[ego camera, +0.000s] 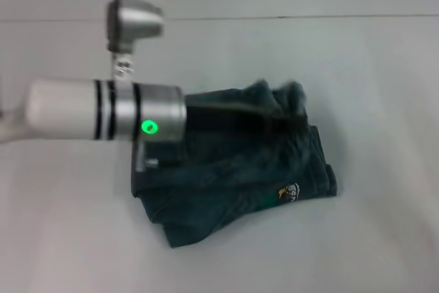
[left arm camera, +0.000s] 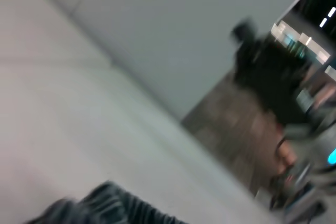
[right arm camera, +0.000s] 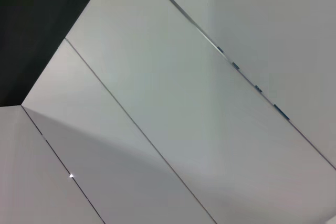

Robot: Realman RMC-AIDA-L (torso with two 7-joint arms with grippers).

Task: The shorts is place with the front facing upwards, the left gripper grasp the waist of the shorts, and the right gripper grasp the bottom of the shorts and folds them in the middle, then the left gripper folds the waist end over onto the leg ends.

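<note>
From the left of the head view the left arm (ego camera: 103, 111) reaches over the white bench (ego camera: 384, 87); whether its fingers are open cannot be told. The dark green shorts (ego camera: 233, 183) lie bunched at centre frame. The right gripper is out of sight.

- The table (ego camera: 384, 238) is a plain white surface and it fills most of the head view.
- A thin dark line crosses the table near its far edge.
- The shorts (ego camera: 233, 190) lie directly on the table, near its middle. They are dark teal-green and bunched into a folded heap.
- A small yellow and white label (ego camera: 289, 191) shows on the side of the shorts nearest the camera.
</note>
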